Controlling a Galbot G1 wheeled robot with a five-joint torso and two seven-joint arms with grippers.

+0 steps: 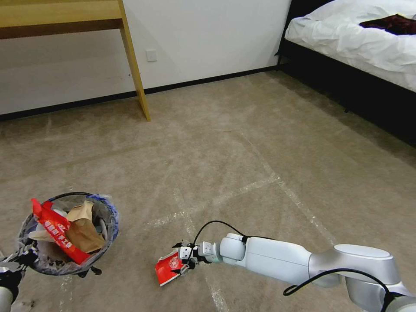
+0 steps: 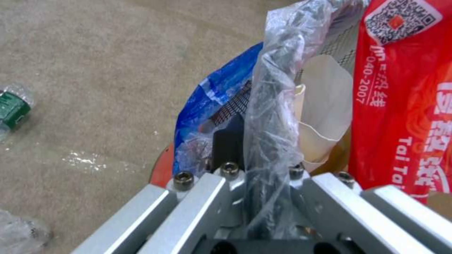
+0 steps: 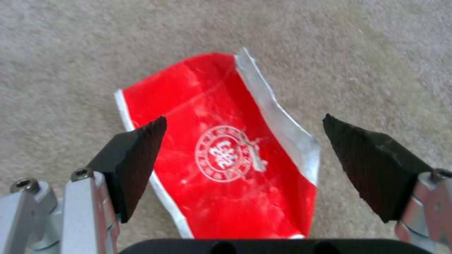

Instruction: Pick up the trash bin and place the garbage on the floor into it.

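The right gripper point(image 3: 245, 151) sits low over the floor point(image 1: 260, 143), jaws spread wide either side of a flat red wrapper point(image 3: 221, 155). The left gripper point(image 2: 261, 183) pinches the trash bin point(image 1: 69, 234) by its rim. Its wrist cam also catches a green-labelled bottle point(image 2: 12, 106) further off.

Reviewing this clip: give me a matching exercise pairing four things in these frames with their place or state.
Things:
1. trash bin
2. red wrapper
3. left gripper
4. right gripper

States:
A. open, poised over litter
B. lying flat on the floor
C. holds brown paper and a red packet
D. shut on a rim and its clear liner

Pairs: 1-C, 2-B, 3-D, 4-A
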